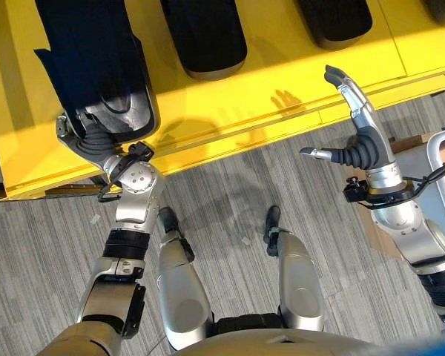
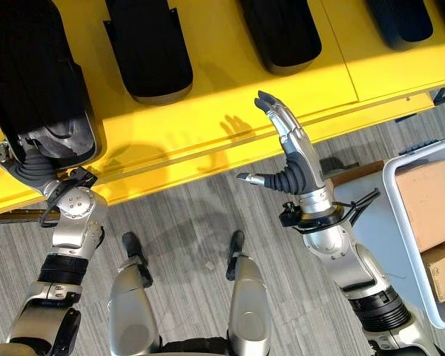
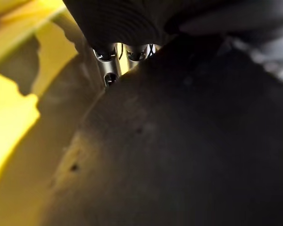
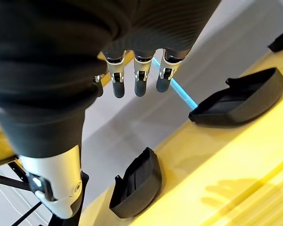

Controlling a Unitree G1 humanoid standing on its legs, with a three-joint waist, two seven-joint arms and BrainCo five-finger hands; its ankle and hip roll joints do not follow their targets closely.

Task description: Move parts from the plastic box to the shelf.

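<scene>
1. Closest to you, in the left wrist view, is the dark part [image 3: 188,141]; your left hand [image 3: 108,70] shows as silver fingers going under its edge, so you cannot tell whether they are curled or straight
2. From the head views, the same black part [image 1: 93,59] sits on the yellow shelf [image 1: 297,74] at its left end, with your left hand [image 1: 96,137] gripping the rim of its near end, at the shelf's front edge
3. Your right hand [image 2: 285,144] hovers over the shelf's front edge, fingers straight and apart, thumb out to the side, holding nothing
4. More black parts [image 2: 152,52] lie in a row along the shelf, well apart from each other
5. Handling, as a judgement: the part looks like a rigid moulded shell, hollow, so probably light for its bulk but smooth and awkward; take it under the edge of the shell, not on the curved back
6. Right eye view shows the plastic box [image 2: 408,222] at the robot's right with cardboard boxes [image 2: 426,200] in it
7. Right wrist view shows the open hollow ends of two shelf parts [image 4: 137,186], which the head views show from above
</scene>
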